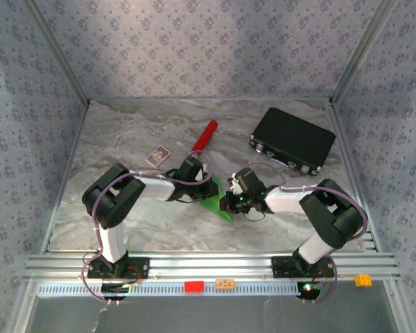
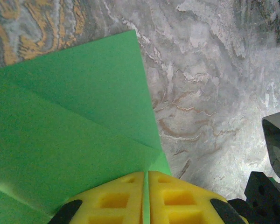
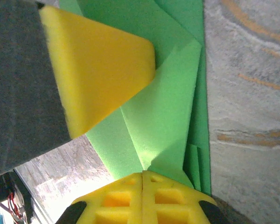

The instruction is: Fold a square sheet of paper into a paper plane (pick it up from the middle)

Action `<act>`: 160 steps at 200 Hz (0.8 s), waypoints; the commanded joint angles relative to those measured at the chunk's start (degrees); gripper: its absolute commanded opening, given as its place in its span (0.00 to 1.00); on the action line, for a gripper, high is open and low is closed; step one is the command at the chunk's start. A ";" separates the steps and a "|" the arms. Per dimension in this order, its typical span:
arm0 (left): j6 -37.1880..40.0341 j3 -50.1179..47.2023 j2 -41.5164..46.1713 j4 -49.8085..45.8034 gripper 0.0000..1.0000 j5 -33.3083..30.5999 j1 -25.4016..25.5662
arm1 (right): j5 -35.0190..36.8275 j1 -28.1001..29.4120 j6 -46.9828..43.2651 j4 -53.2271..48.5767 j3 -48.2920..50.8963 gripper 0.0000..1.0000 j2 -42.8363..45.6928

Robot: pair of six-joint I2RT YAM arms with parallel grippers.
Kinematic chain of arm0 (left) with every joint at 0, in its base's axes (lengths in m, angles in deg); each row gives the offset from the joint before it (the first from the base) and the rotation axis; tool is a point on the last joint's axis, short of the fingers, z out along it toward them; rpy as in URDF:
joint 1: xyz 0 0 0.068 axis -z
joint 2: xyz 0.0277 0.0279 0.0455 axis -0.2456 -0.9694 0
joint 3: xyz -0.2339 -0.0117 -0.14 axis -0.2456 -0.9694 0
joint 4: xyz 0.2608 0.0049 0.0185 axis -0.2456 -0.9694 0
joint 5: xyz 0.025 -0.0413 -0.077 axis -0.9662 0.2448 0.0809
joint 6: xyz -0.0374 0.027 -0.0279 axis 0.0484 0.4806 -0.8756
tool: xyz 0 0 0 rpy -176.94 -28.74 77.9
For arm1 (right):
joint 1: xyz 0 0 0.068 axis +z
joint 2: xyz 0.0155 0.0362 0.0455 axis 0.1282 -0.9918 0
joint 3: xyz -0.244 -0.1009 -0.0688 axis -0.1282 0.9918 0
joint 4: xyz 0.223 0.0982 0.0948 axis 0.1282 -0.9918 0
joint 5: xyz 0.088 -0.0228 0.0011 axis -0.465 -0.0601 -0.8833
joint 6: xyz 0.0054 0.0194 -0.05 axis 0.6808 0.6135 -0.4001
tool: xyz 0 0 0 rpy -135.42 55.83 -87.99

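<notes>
Marbled table [image 1: 125, 139]: one green sheet [image 1: 215, 205], one black case [image 1: 292, 139].

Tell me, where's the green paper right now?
In the top view, the partly folded green paper sits mid-table between the left gripper and right gripper, only the right one pinching it, nearer than the red cylinder.
</notes>
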 commanded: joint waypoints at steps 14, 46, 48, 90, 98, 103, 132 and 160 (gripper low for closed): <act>3.27 2.27 -1.19 -4.41 0.13 -2.13 -0.81 | -1.16 -0.90 2.37 2.77 3.19 0.04 -0.40; 5.27 4.46 2.79 -7.08 0.22 -2.76 -1.10 | -1.35 -1.16 3.58 4.64 4.90 0.04 -0.58; 5.44 4.59 3.14 -7.30 0.23 -2.90 -1.04 | -1.34 -1.16 3.67 4.75 5.01 0.04 -0.58; 5.23 2.96 8.38 -10.13 0.20 -4.03 -0.33 | -1.01 -1.28 5.15 7.20 6.52 0.01 -1.09; 4.85 2.34 8.43 -10.12 0.16 -3.74 0.19 | -0.99 -1.36 5.36 7.46 6.63 0.01 -1.10; 4.67 2.05 8.24 -10.04 0.14 -3.49 0.46 | -1.01 -1.35 5.37 7.59 6.66 0.01 -1.10; 3.98 1.99 5.76 -9.61 0.09 -2.41 2.39 | -1.02 -1.44 5.45 7.91 6.72 0.00 -1.07; 2.75 1.91 3.23 -9.06 0.08 -2.46 2.81 | -1.10 -1.60 5.76 8.17 7.00 0.00 -1.10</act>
